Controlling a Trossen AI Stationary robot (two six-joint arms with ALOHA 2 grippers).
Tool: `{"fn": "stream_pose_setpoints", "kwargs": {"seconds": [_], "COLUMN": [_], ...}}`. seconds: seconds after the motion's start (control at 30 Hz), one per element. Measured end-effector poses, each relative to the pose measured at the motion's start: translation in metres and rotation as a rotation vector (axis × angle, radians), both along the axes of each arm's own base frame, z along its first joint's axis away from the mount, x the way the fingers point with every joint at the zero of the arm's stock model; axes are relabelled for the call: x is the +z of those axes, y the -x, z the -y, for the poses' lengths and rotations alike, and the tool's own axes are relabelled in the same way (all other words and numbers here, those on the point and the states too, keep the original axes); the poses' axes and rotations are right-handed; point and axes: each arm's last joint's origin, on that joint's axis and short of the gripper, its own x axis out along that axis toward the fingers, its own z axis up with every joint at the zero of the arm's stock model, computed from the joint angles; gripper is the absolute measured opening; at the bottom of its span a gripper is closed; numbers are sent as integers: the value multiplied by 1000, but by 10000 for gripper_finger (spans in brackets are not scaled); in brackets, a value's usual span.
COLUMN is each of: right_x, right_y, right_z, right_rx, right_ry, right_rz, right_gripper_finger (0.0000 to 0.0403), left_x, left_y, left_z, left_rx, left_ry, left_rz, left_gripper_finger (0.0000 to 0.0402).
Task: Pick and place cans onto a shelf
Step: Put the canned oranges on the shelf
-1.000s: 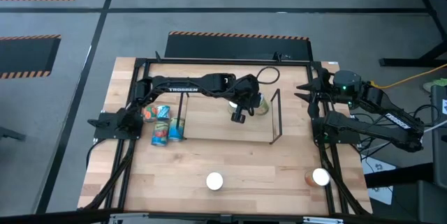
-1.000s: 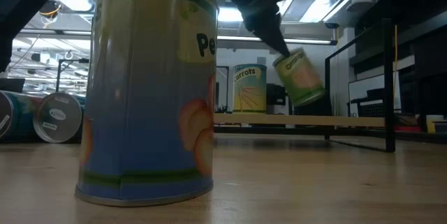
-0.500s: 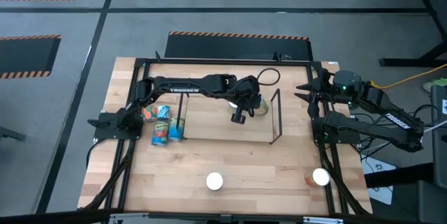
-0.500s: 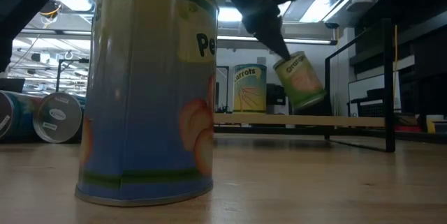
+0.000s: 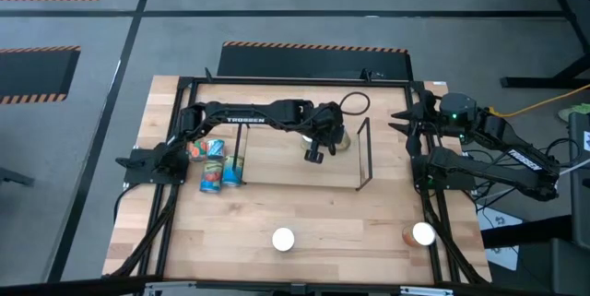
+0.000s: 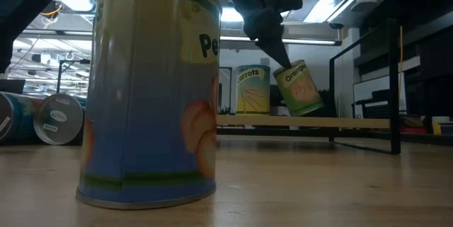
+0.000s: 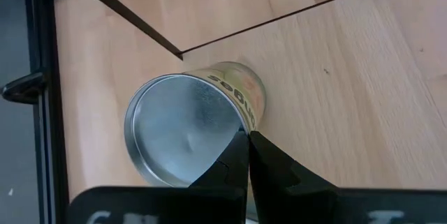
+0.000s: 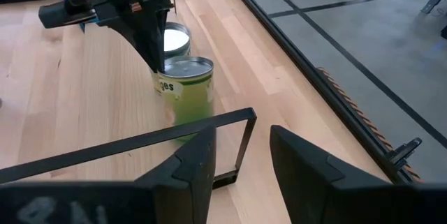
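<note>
My left gripper (image 5: 334, 139) reaches into the black wire shelf (image 5: 364, 153) and is shut on a green-labelled can with a silver top (image 7: 185, 137). The can shows tilted in the low view (image 6: 301, 89). Beside it, a white-topped carrots can (image 6: 253, 89) stands upright on the shelf floor, also seen in the right wrist view (image 8: 174, 39). My right gripper (image 8: 241, 154) is open and empty at the table's right edge, pointing at the shelf. My left gripper pinches the can's top rim (image 7: 236, 135) between its two fingers, one over the sunken lid and one outside on the wall. The fingers slant down from above (image 6: 272, 39). The can is tilted; its lower edge (image 6: 311, 112) is at the shelf floor, touching or not I cannot tell.
Several cans (image 5: 214, 162) lie on their sides at the table's left by the shelf. Two cans stand near the front edge, one in the middle (image 5: 283, 239), large in the low view (image 6: 152, 92), and one at the right (image 5: 422, 234). A black frame (image 5: 175, 139) rims the table.
My left gripper has gone down with the green can, staying shut on its rim. The can has come lower toward the shelf floor, a little nearer the carrots can, and stands less tilted than before.
</note>
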Motion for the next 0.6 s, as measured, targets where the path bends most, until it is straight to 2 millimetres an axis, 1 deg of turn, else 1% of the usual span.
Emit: {"fn": "stream_pose_setpoints", "kwargs": {"seconds": [0.5,0.6], "right_x": [0,0], "right_y": [0,0], "right_z": [0,0], "right_rx": [1,1], "right_ry": [2,2], "right_rz": [-1,-1], "right_gripper_finger": [141,141], "left_x": [0,1], "left_y": [-1,-2], "left_z": [0,0], "left_rx": [0,0], "left_ry": [-1,-2], "left_rz": [8,21], "left_gripper_finger": [0,8]}}
